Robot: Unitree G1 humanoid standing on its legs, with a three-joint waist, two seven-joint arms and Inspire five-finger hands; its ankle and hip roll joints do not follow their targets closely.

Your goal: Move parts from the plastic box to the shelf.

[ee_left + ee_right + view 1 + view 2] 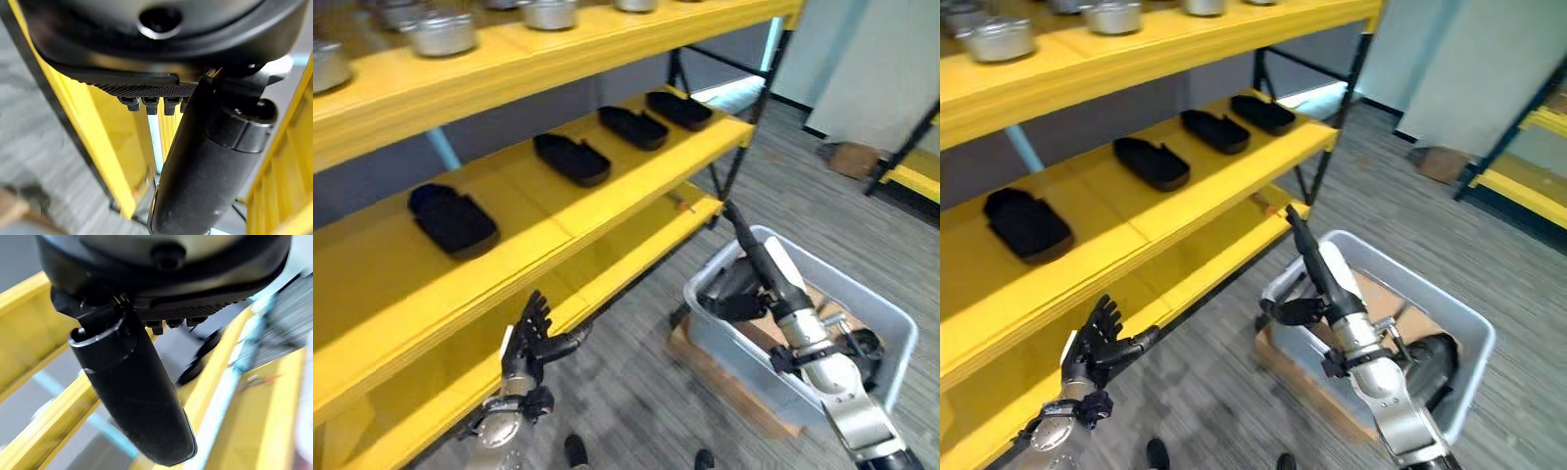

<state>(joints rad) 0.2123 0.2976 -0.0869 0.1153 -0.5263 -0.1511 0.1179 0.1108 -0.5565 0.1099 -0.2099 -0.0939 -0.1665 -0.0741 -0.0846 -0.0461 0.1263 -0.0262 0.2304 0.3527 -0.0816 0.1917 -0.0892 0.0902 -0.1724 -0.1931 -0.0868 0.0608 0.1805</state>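
Note:
The grey plastic box (893, 315) sits on the floor at the lower right, with a dark part (1433, 358) and brown card inside. Above its near end my right hand (751, 250) is raised, fingers straight and pointing up toward the yellow shelf (558, 220); it is open and holds nothing. In the right wrist view the thumb (132, 391) is stretched out against the yellow boards. Several flat black parts (571, 159) lie in a row on the middle board. My left hand (533, 338) hangs open, fingers spread, before the lowest board.
Metal bowls (440, 34) stand on the top board. The box rests on a low wooden base (729, 382). A second yellow rack (913, 176) and a brown carton (852, 157) stand at the far right on grey carpet.

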